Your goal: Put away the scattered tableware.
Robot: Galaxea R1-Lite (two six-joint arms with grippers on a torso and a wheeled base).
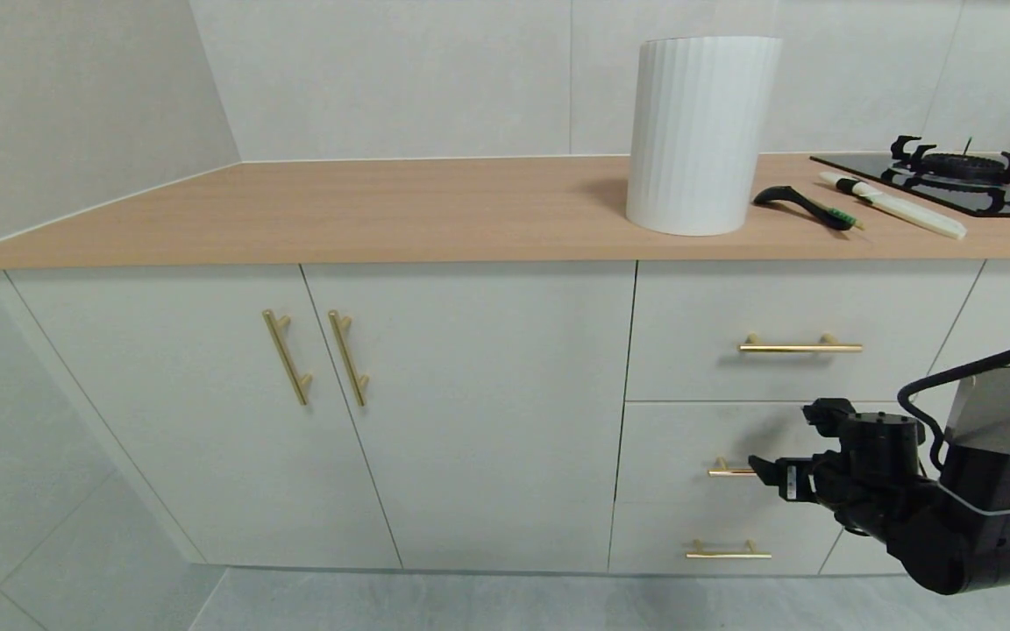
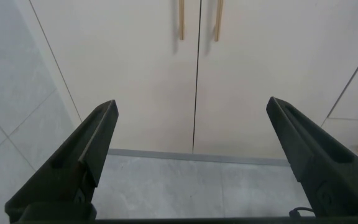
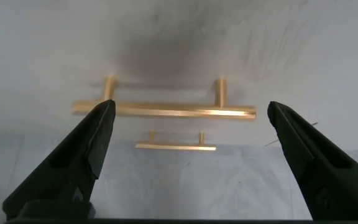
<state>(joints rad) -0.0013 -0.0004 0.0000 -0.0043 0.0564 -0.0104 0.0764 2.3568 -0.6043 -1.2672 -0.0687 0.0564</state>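
Tableware lies on the wooden countertop (image 1: 382, 210), toward its right end. A black-handled utensil (image 1: 807, 207) and a long white utensil (image 1: 895, 206) rest side by side, between a tall white ribbed container (image 1: 698, 136) and the black gas hob (image 1: 961, 175). The white utensil's near tip comes close to the counter's front edge, and its far end lies just beside the hob's edge. The black one lies near the container's base, slightly apart from it.

Below the counter, the head view sets the right gripper (image 1: 784, 443) low in front of the drawer stack, level with the middle drawer handle (image 1: 729, 471). It is under the top drawer handle (image 1: 800, 348) and above the bottom drawer handle (image 1: 727, 553). The right wrist view looks straight at that drawer front. Its fingers (image 3: 82, 155) are spread wide and hold nothing, and the brass middle handle lies across the gap ahead, apart from the tips. The bottom handle sits farther off beyond it.

In the left wrist view the left gripper (image 2: 191, 162) is also spread wide and holds nothing. It faces the seam of the double cabinet doors, with the lower ends of the two door handles (image 2: 181, 18) beyond it. The grey tiled floor (image 2: 197, 186) and the cabinet's plinth edge lie between its fingers, with open floor before the doors.
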